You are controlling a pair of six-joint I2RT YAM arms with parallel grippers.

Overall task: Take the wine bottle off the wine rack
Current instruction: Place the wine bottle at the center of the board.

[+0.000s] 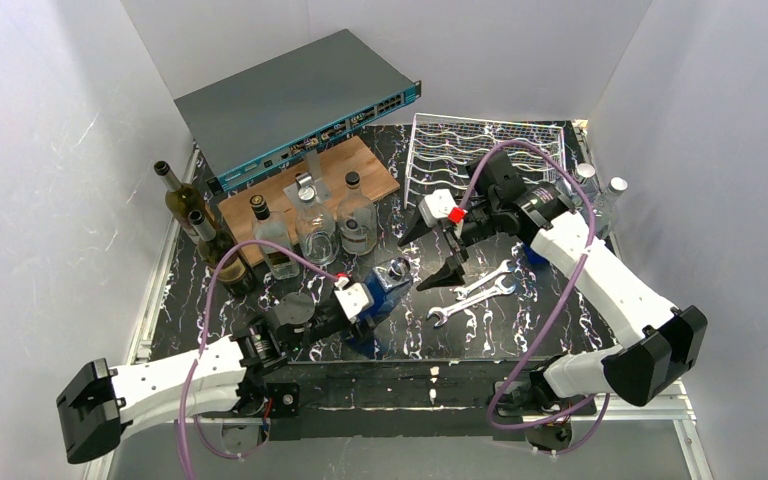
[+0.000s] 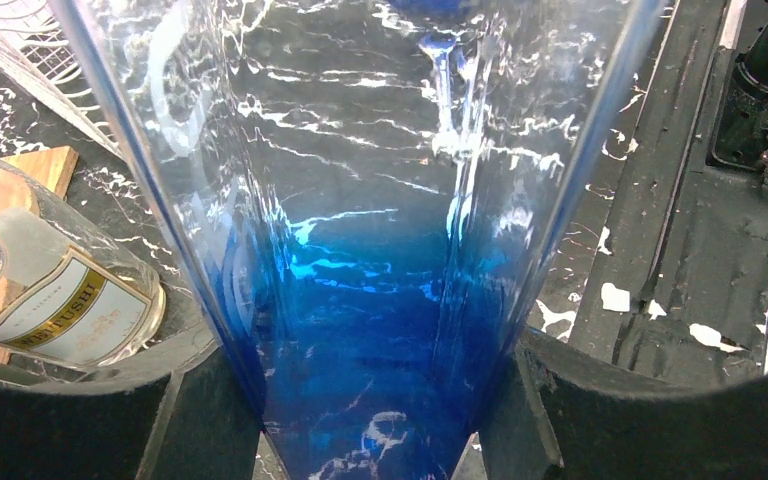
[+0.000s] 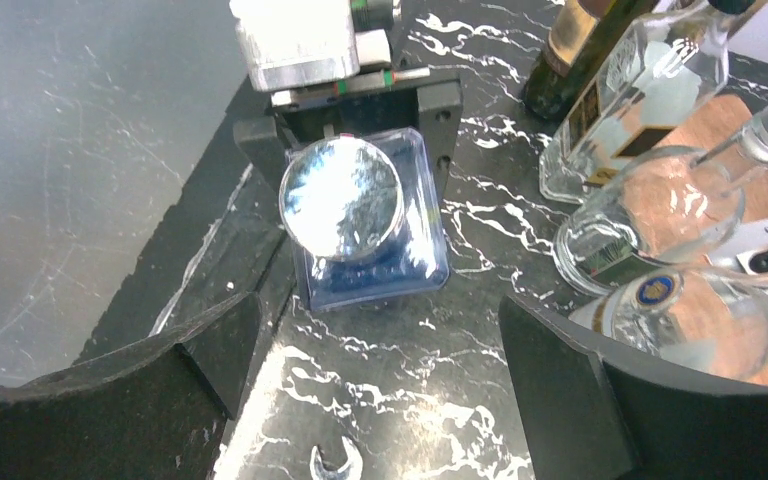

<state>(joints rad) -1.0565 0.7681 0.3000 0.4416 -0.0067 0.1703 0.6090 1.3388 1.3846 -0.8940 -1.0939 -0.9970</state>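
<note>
The left fingers [image 1: 376, 297] were clamped on the body of the blue glass bottle [image 1: 394, 274], which stood upright on the near part of the counter [image 1: 520, 335], well apart from the wine rack [image 1: 490, 140] at the back right. The right fingers [image 1: 438, 264] hung spread wide above the bottle's silver cap [image 3: 341, 198], not touching it, beside two wrenches [image 1: 480, 290].

Blue bottle [image 2: 380, 300] top/base off-frame, L wrist view
</note>
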